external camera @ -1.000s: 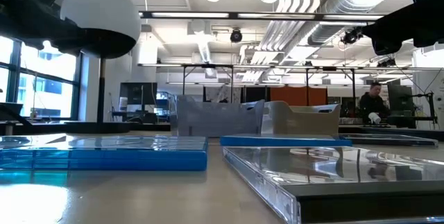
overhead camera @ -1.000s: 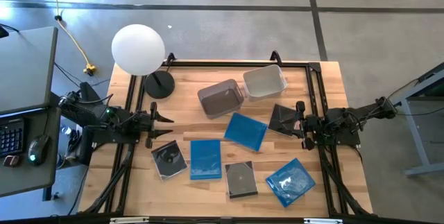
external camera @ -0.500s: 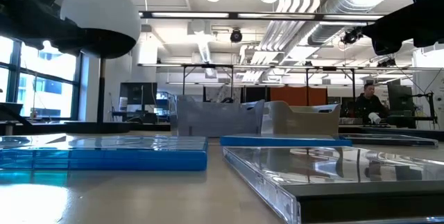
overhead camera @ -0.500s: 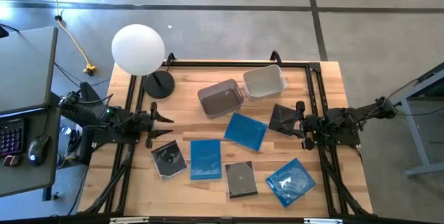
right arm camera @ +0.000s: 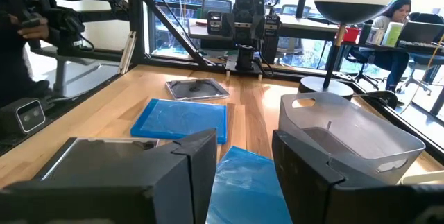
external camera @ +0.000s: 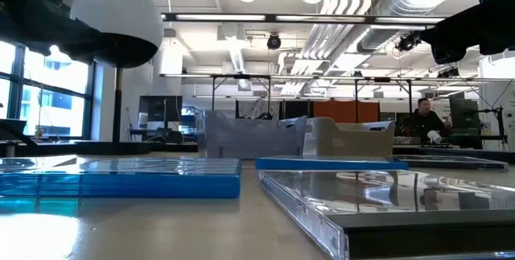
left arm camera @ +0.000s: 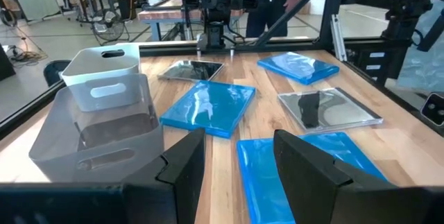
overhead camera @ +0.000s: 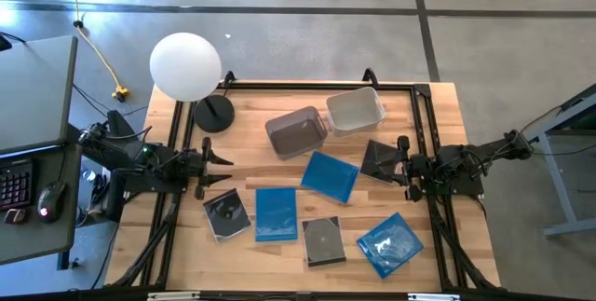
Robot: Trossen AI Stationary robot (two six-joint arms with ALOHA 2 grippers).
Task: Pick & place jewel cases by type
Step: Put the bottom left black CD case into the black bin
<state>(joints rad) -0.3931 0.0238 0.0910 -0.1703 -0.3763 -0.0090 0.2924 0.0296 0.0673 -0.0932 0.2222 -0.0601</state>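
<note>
Six jewel cases lie flat on the wooden table. The blue ones are in the middle (overhead camera: 330, 175), toward the near edge (overhead camera: 276, 213) and near right (overhead camera: 389, 243). The dark ones with shiny fronts are near left (overhead camera: 227, 213), at the near middle (overhead camera: 323, 240) and on the right (overhead camera: 380, 159). My left gripper (overhead camera: 220, 171) (left arm camera: 239, 172) hovers open at the table's left side. My right gripper (overhead camera: 403, 161) (right arm camera: 246, 165) hovers open at the right side, over the right edge of the right dark case (right arm camera: 90, 153).
A grey tub (overhead camera: 296, 131) and a clear tub (overhead camera: 355, 109) stand side by side toward the far edge. A lamp with a white globe (overhead camera: 185, 65) and a black base (overhead camera: 214, 113) stands at the far left corner. Black rails (overhead camera: 317, 85) frame the table.
</note>
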